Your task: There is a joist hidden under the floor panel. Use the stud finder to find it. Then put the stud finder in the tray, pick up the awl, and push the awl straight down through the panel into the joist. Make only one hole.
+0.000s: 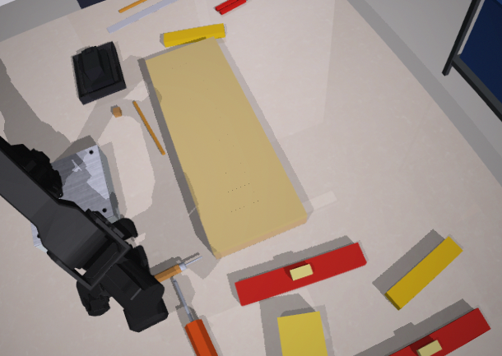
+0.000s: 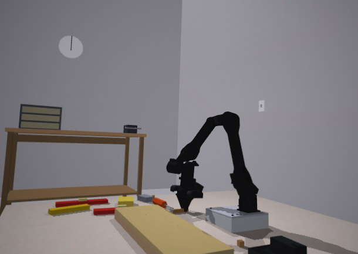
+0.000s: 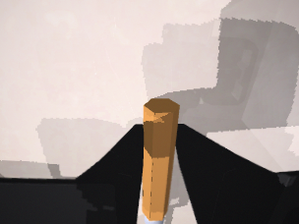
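Note:
The awl point(image 1: 169, 273) point(image 2: 178, 210) point(image 3: 156, 172) lies low at the table, near the panel's front left corner in the top view. My gripper point(image 2: 185, 210) point(image 3: 158, 132) points down and is shut on the awl's orange handle, one finger on each side. In the top view the arm hides the fingertips and part of the handle. The black stud finder point(image 1: 93, 65) point(image 2: 288, 245) sits in the dark tray point(image 1: 104, 95) point(image 2: 256, 251). The tan floor panel point(image 1: 206, 119) point(image 2: 164, 226) lies flat, with small dark dots on top. The joist is hidden.
An orange-handled screwdriver point(image 1: 200, 338) point(image 2: 159, 202) lies beside the awl, its tip near the awl's handle. Red level-like bars point(image 1: 263, 284), a yellow block point(image 1: 302, 333) and a yellow bar point(image 1: 424, 273) lie past the panel's near end. A thin pencil-like stick point(image 1: 149, 128) lies along its left side.

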`<state>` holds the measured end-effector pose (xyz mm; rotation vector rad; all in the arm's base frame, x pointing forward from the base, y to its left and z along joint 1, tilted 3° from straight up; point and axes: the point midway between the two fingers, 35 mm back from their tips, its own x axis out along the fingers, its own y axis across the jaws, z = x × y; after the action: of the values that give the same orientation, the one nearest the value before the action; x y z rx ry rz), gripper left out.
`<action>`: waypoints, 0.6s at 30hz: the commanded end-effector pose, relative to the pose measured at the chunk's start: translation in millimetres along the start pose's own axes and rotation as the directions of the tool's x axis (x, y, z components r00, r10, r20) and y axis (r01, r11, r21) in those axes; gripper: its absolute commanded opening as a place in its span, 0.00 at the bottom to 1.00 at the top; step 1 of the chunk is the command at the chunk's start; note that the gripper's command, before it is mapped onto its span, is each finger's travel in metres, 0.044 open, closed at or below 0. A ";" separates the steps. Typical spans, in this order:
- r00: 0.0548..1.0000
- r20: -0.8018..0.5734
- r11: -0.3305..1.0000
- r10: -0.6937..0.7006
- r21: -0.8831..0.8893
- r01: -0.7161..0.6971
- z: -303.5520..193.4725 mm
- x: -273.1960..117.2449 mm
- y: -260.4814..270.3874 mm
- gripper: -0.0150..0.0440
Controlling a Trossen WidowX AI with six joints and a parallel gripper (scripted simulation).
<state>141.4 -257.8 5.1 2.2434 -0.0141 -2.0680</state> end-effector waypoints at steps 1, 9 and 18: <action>1.000 -0.002 1.000 -0.001 -0.006 0.001 -0.5 -0.6 0.1 0.26; 1.000 -0.003 1.000 -0.001 -0.006 0.001 -5.9 -39.0 6.3 0.25; 1.000 -0.003 1.000 -0.001 -0.006 0.001 -9.2 -99.1 4.7 0.25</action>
<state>143.0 -257.5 87.7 2.2412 -0.0027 -2.0708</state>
